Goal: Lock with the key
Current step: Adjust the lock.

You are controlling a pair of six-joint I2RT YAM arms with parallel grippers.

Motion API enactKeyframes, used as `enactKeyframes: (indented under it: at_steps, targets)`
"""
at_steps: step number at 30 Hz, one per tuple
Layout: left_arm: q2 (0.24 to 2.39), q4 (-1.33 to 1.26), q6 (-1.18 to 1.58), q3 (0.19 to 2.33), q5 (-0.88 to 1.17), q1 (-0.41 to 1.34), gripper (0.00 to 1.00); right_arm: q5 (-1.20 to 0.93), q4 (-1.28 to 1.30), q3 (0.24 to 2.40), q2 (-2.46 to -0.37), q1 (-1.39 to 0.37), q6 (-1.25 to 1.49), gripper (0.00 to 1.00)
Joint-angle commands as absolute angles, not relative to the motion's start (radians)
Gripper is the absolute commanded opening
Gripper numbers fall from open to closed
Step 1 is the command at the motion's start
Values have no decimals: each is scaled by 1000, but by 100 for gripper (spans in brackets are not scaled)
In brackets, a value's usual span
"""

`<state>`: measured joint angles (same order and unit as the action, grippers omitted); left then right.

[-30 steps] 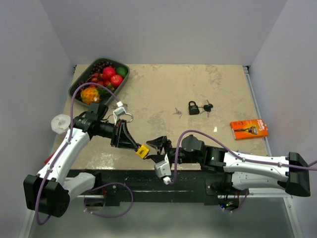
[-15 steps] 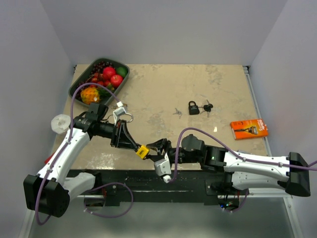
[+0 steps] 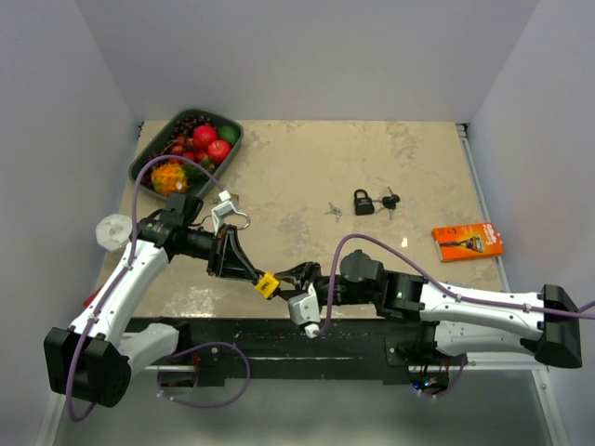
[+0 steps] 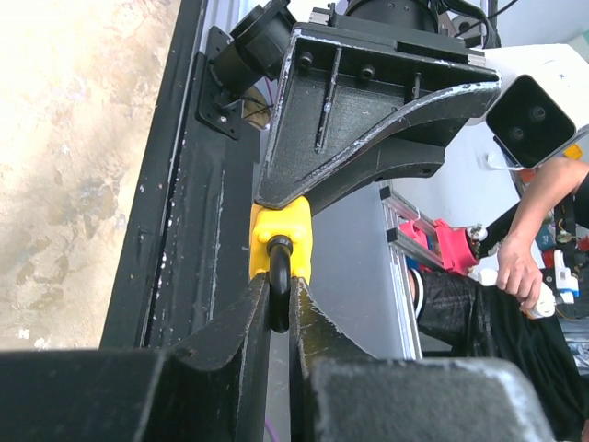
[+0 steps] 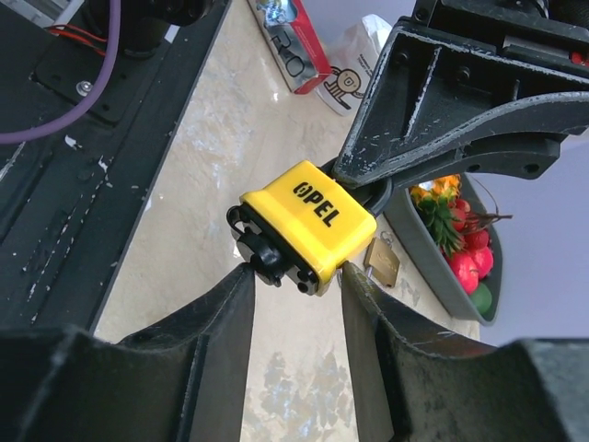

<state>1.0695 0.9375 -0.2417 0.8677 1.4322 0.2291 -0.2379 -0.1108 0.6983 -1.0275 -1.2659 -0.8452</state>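
A yellow padlock [image 3: 267, 284] hangs in the air at the table's near edge. My left gripper [image 3: 251, 273] is shut on its black shackle [image 4: 279, 285], seen between the jaws [image 4: 279, 293] in the left wrist view. A black key head [image 5: 262, 249] sticks out of the padlock's [image 5: 311, 221] bottom end. My right gripper [image 5: 296, 276] faces it from the right [image 3: 296, 276]. One fingertip [image 5: 241, 276] touches the key head. The other fingertip [image 5: 352, 274] touches the padlock's corner.
A black padlock with keys [image 3: 365, 202] and small loose keys [image 3: 333, 211] lie mid-table. An orange box [image 3: 468, 242] lies at the right. A dark fruit tray [image 3: 231, 149] stands at the back left. A brass padlock [image 5: 380, 261] lies near it. A white object [image 3: 113, 229] sits at the left edge.
My right gripper has stayed beside the yellow padlock and its jaws have narrowed onto the padlock's key end. My left arm has held still.
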Motion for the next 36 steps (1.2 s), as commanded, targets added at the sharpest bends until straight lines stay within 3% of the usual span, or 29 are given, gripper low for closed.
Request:
enactKeyframes:
  at_steps: [1,8,18,28,32,36]
  targets:
    - [1048,936,-267,884,1678,221,0,-273,-155,756,-1038,-1270,-821,41]
    - [1040,957,-288,874,1689,221,0,-262,-169,764,-1061,-1270,-827,27]
    - [1025,954,-287,861,1695,221,0,-196,-226,793,-1103,-1258,-775,27]
    - [1074,1038,-399,931,1666,164,0,-137,35,789,-982,-1195,-704,71]
    - [1100,1081,-446,954,1644,144,0,-123,104,798,-954,-1166,-605,76]
    - [1123,1100,-453,962,1614,88,0,-138,121,912,-1031,-1131,-321,81]
